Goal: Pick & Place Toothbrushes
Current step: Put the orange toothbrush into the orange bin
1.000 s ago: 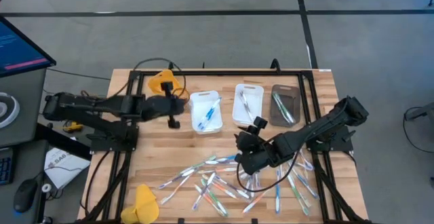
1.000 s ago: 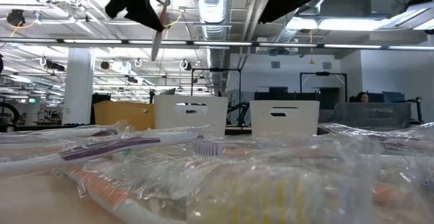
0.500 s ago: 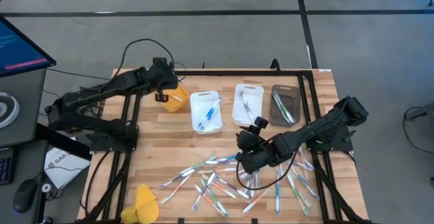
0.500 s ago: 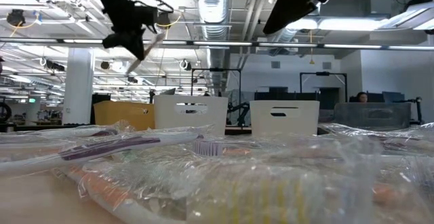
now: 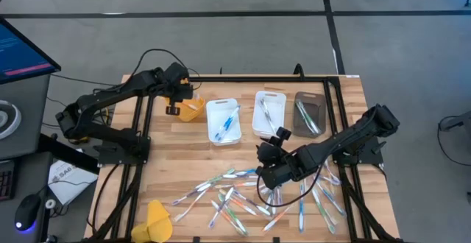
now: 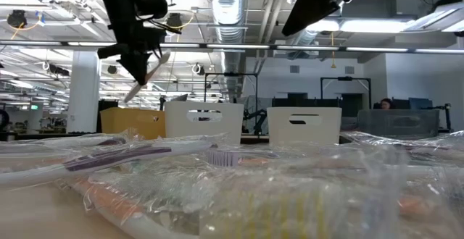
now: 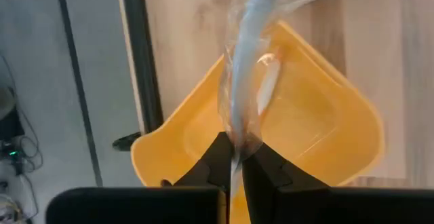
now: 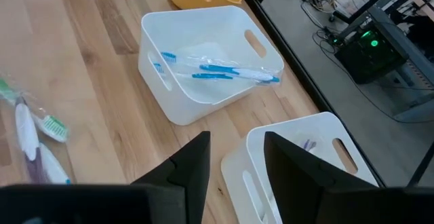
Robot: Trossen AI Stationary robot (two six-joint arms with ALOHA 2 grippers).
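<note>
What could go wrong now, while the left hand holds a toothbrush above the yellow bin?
1. The left hand pinches the wrapped toothbrush only near its middle, so it may swing or slip and miss the yellow bin.
2. The bin stands near the table edge; a bump might push it off.

Place: open-plan lab or office floor
Signs: exposed ceiling ducts point(image 6: 230, 11), strip lights, rows of desk monitors point(image 6: 297, 98), wooden bench point(image 5: 191, 155) on grey floor
</note>
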